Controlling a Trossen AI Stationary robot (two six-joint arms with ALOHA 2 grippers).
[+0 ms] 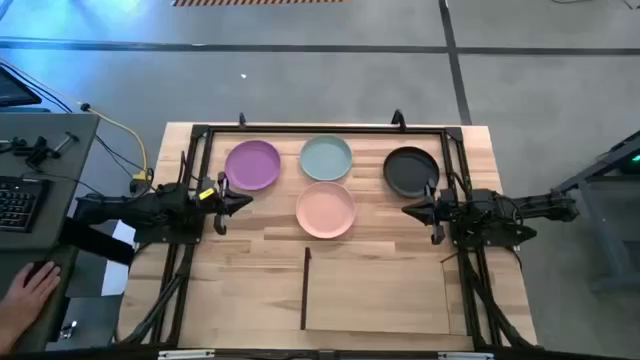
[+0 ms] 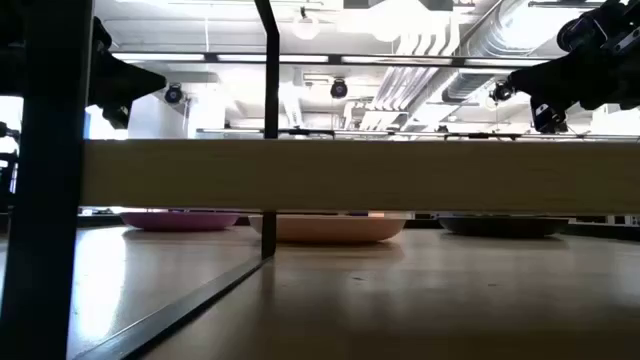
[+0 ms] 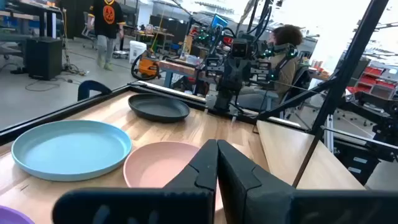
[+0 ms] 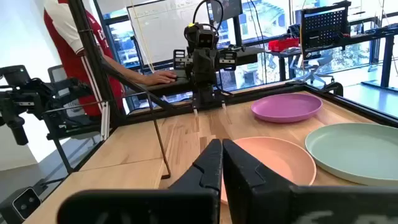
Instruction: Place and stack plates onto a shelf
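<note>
Jaws shut both sides; 4 plates [image 1: 326, 158] on wood tabletop [image 1: 250, 245].

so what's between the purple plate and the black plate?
In the high view, the pale blue-green plate sits between the purple plate and the black plate; the pink plate lies just nearer the shelf.

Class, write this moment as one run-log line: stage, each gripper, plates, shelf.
stage: start | left gripper: shut, empty | right gripper: shut, empty | plates: four on table | shelf: bare
</note>
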